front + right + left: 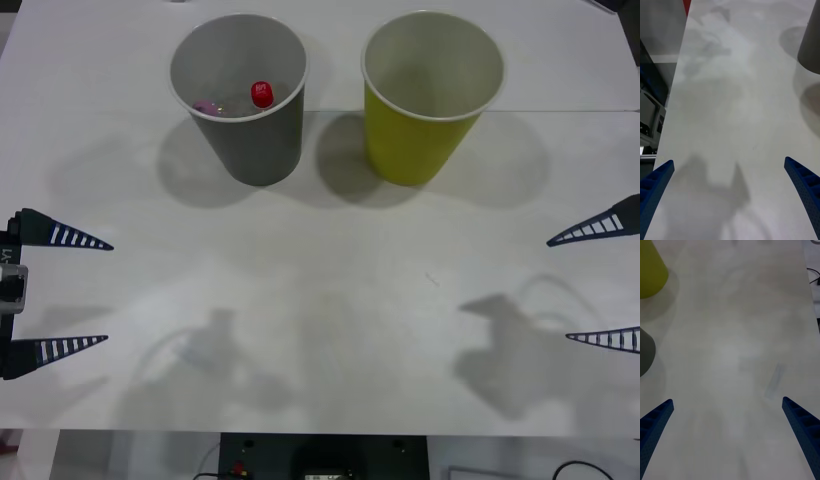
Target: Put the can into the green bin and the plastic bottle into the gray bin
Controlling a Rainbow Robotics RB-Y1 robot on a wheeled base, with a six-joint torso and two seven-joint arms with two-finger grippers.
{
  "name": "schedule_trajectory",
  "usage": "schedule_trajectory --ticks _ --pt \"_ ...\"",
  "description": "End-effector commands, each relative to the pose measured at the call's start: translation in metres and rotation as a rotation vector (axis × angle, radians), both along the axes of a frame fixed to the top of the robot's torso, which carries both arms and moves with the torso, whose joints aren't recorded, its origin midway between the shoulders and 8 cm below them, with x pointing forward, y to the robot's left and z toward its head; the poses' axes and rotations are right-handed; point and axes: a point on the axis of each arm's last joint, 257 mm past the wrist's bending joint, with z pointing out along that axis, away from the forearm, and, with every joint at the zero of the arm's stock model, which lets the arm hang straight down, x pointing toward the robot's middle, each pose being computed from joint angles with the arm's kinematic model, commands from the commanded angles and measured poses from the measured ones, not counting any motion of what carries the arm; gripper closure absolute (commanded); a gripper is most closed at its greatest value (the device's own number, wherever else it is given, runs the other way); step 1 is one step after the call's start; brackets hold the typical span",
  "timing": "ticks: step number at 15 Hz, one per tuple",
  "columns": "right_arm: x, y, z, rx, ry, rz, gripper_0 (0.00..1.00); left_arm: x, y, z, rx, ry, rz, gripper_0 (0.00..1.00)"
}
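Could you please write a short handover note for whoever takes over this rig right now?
Left gripper: open, holding nothing, at the table's left edge.
Right gripper: open, holding nothing, at the right edge.
Gray bin and green bin stand upright side by side at the far end, gray on the left.
Done: the plastic bottle is inside the gray bin, red cap showing.
Left: I cannot see a can on the table, and the green bin's visible inside looks bare; check its bottom.

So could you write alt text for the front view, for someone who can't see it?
Two big paper cups stand at the far side of a white table: a gray bin holding a red-capped plastic bottle, and a green bin beside it. The left gripper and right gripper wait open at the edges.
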Motion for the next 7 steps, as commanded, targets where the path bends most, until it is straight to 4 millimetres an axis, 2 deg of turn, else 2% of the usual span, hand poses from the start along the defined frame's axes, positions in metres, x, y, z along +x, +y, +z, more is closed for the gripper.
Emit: schedule_trajectory --ticks 1,2,7 --pt "0.0069 -0.0121 -0.0047 -0.049 -0.012 -0.033 0.00 0.0000 0.0000 0.0000 0.000 0.000 0.000 0.00" --pt "0.0097 -0.0178 -0.0055 -0.066 -0.016 -0.048 0.00 0.0000 0.0000 0.0000 0.000 0.000 0.000 0.00" --pt "0.0098 -0.0180 -0.0058 -0.067 -0.015 -0.050 0.00 0.0000 0.0000 0.0000 0.000 0.000 0.000 0.00"
